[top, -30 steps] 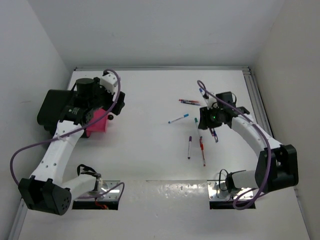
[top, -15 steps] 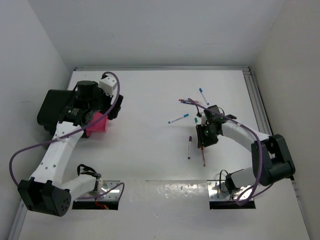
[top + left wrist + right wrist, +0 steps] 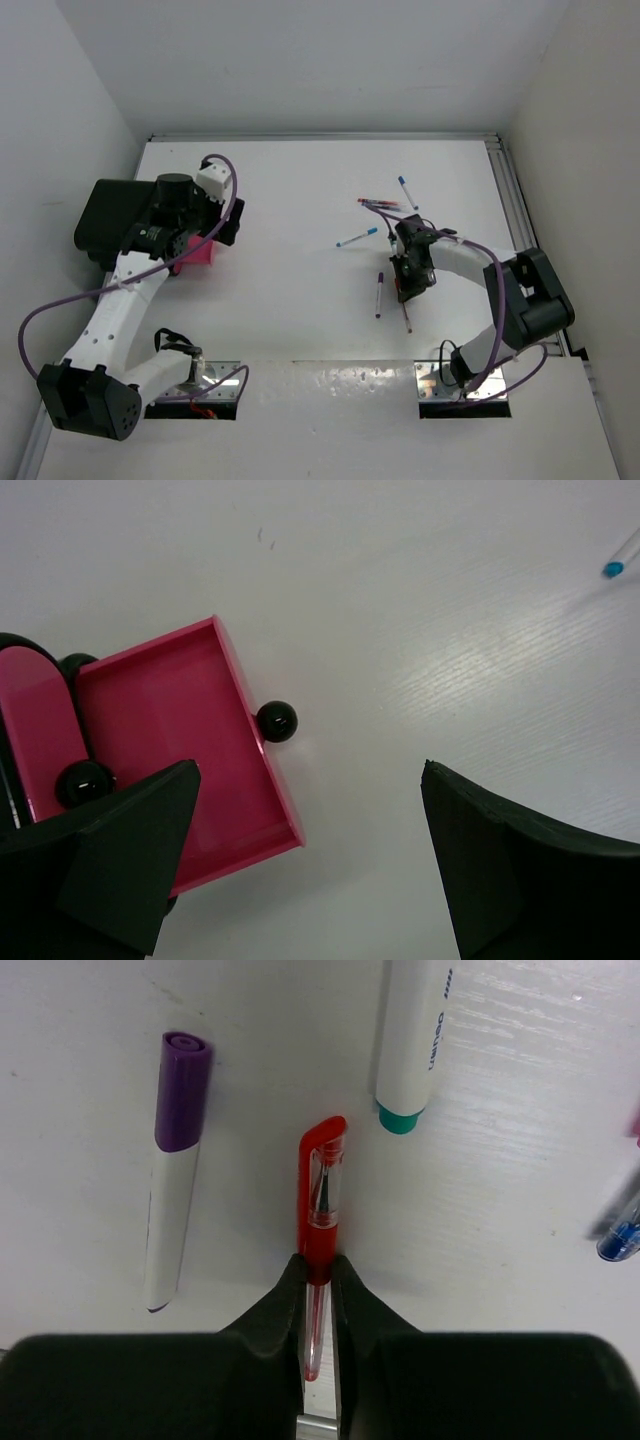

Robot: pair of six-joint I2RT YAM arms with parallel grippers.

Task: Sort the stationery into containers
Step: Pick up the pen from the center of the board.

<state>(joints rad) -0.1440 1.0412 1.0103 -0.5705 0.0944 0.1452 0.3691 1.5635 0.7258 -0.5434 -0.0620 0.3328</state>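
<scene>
My right gripper [image 3: 318, 1270] is shut on a red pen [image 3: 321, 1195] that lies on the white table; it also shows in the top view [image 3: 411, 277]. A purple-capped pen [image 3: 176, 1165] lies to its left and a green-tipped white pen [image 3: 415, 1030] to its upper right. My left gripper [image 3: 310, 880] is open and empty over bare table beside the right wall of the magenta tray [image 3: 200, 750], and it shows in the top view [image 3: 222, 228]. The black box [image 3: 108, 218] stands left of the tray [image 3: 197, 253].
A blue-capped pen [image 3: 357, 238], another blue-capped one [image 3: 405, 191] and red and purple pens [image 3: 380, 204] lie beyond the right gripper. A small black round thing [image 3: 277, 721] sits against the tray's right wall. A pink rounded object with black parts [image 3: 35, 730] is at the tray's left.
My right gripper has moved toward the near edge and left, come down over the red pen and shut on it. My left gripper has shifted slightly toward the near edge by the tray.
</scene>
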